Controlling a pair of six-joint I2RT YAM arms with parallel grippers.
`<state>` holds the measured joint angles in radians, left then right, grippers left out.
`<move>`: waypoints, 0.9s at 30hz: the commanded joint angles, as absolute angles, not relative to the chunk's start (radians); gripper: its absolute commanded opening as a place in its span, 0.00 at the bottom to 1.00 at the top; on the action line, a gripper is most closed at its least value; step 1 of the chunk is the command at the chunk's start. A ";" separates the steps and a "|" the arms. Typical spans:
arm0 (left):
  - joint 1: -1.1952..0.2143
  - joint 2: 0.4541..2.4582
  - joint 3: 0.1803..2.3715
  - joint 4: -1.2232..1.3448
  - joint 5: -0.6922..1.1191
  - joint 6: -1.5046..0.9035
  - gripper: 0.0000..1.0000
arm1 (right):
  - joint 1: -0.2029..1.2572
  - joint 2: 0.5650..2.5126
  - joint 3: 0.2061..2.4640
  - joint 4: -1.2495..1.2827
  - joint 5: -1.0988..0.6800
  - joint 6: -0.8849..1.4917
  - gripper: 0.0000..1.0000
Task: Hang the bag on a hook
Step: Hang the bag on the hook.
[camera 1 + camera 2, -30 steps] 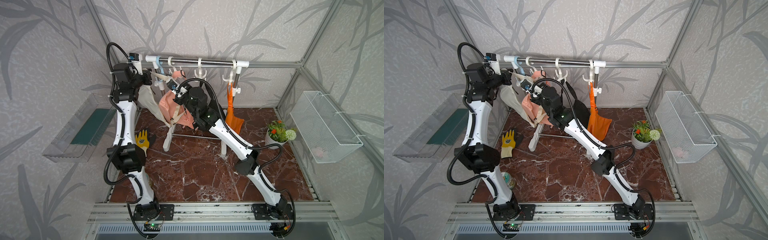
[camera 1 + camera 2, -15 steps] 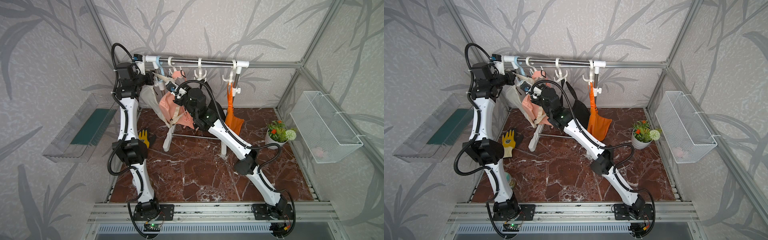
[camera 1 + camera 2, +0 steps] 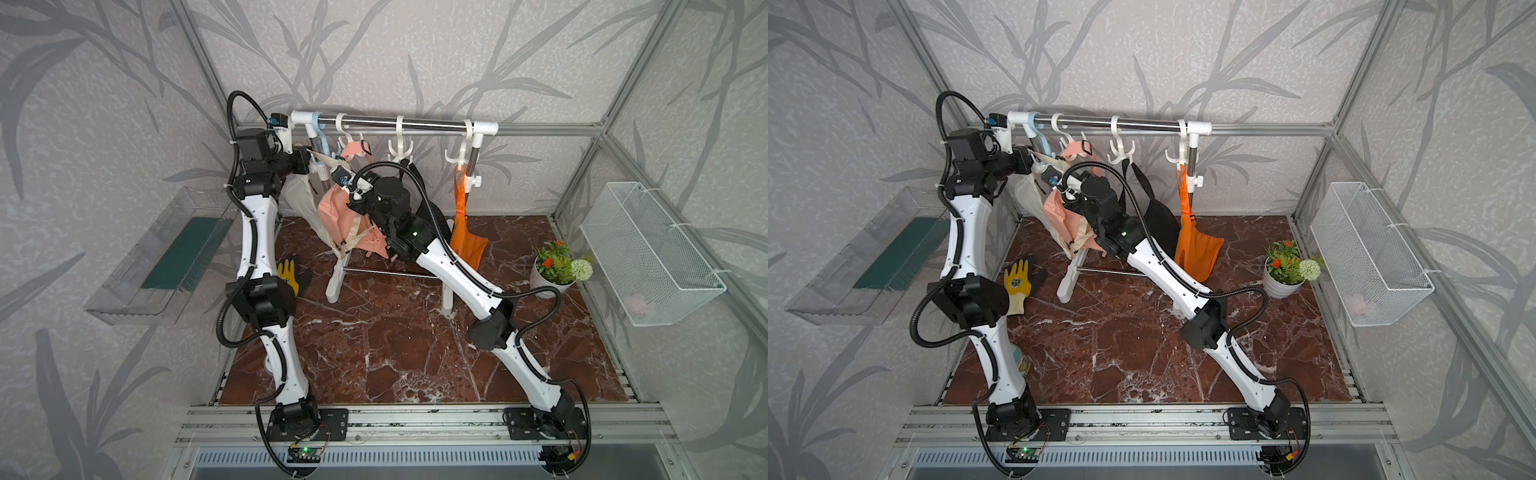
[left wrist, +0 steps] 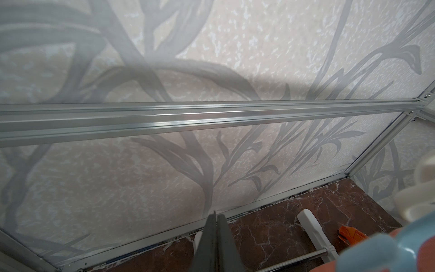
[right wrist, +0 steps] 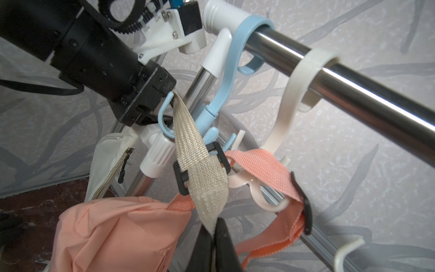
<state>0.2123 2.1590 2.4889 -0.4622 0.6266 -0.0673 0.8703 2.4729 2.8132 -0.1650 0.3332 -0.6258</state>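
Observation:
The bag (image 3: 301,203) is cream, with a zip, and hangs under my left gripper (image 3: 309,160) by the rack's left post; the right wrist view shows the bag (image 5: 106,160) too. Its beige strap (image 5: 200,164) runs taut from the left gripper past the tip of the blue hook's small prong (image 5: 162,115) to my right gripper (image 5: 214,229), which is shut on it. Whether the strap rests on the prong I cannot tell. The blue hook (image 5: 226,94) hangs on the steel rail (image 3: 395,124). In the left wrist view the left gripper (image 4: 216,215) shows only a hairline gap between its jaws.
A peach bag (image 5: 117,230) hangs by its strap on the neighbouring cream hook (image 5: 289,94), close under the beige strap. Further along the rail hang a black bag (image 3: 1158,220) and an orange bag (image 3: 1196,249). On the floor lie a yellow glove (image 3: 1017,282) and a flower pot (image 3: 1287,266); a wire basket (image 3: 1370,253) is on the right wall.
My left arm has straightened and its wrist has come lower and closer to the rail's left end. The right arm has hardly moved and still has the strap.

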 commanded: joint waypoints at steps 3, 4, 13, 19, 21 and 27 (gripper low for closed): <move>0.291 1.998 2.243 -0.300 0.569 -0.088 0.56 | 0.848 2.405 2.836 -0.308 0.274 -0.514 0.42; 0.292 1.949 2.164 -0.235 0.570 -0.091 0.67 | 0.848 2.396 2.832 -0.332 0.251 -0.500 0.49; 0.291 1.630 1.656 0.212 0.646 -0.169 0.99 | 0.847 2.270 2.721 -0.440 0.085 -0.367 0.94; 0.293 1.507 1.442 0.422 0.707 -0.240 0.99 | 0.836 2.135 2.547 -0.427 0.034 -0.296 0.99; 0.296 1.476 1.375 0.524 0.753 -0.273 0.99 | 0.819 2.095 2.495 -0.423 0.013 -0.262 0.99; 0.298 1.478 1.356 0.512 0.950 -0.291 0.99 | 0.775 2.026 2.405 -0.471 -0.013 -0.199 0.99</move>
